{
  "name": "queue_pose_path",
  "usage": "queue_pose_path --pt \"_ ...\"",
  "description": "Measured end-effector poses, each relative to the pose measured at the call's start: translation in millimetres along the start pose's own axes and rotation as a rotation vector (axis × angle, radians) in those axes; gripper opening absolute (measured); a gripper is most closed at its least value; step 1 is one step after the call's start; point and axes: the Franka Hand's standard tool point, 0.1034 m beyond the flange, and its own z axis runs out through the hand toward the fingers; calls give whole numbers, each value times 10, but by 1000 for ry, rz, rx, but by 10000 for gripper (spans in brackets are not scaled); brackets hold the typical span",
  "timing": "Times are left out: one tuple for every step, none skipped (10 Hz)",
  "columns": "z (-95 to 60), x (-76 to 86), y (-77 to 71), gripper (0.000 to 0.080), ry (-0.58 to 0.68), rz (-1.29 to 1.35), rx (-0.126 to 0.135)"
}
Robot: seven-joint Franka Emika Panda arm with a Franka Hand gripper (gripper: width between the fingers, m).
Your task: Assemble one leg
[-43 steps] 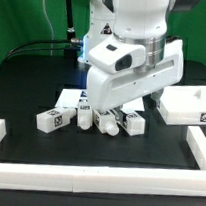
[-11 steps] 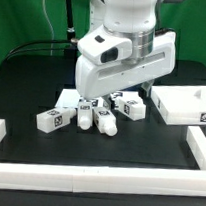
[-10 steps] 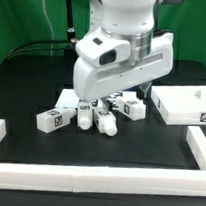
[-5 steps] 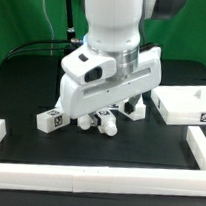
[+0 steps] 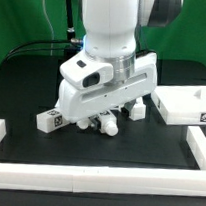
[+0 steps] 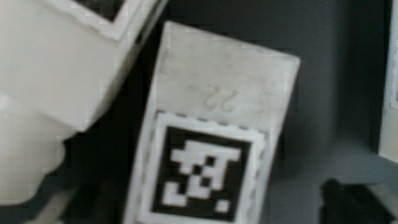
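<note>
Small white square-sided tagged leg (image 6: 214,140), lying on black tabletop (image 5: 138,144). White end effector (image 5: 102,113) low over it; opening width cannot be told.

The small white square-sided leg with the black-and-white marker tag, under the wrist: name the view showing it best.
The wrist view: the leg fills the frame, its tag plainly visible. In the exterior view the white arm covers that spot, so it cannot be picked out there.
</note>
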Motion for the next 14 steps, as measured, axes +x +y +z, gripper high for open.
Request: queue_pose_path --pt "2 -1 0 390 0 0 0" --pt "1 0 0 390 0 0 0" --pt "1 0 0 285 0 0 0" --pt "-7 4 -11 285 -4 2 2" --pt "-114 28 -72 285 -36 17 18" --pt "-221 21 -99 285 -45 13 22" --pt "-318 -77 -133 285 -57 18 28" --pt "-393 -239 -169 285 -65 18 31" --pt "-437 -488 -155 285 -55 -25 28" --pt "-441 -756 -94 285 -49 -27 30" --pt "-418 -836 -44 285 -53 -10 36" --pt "-409 -802 -61 285 -55 -15 35" --pt "-406 -807 -65 285 -55 -16 36" --pt "-402 -810 -65 286 -56 -15 37"
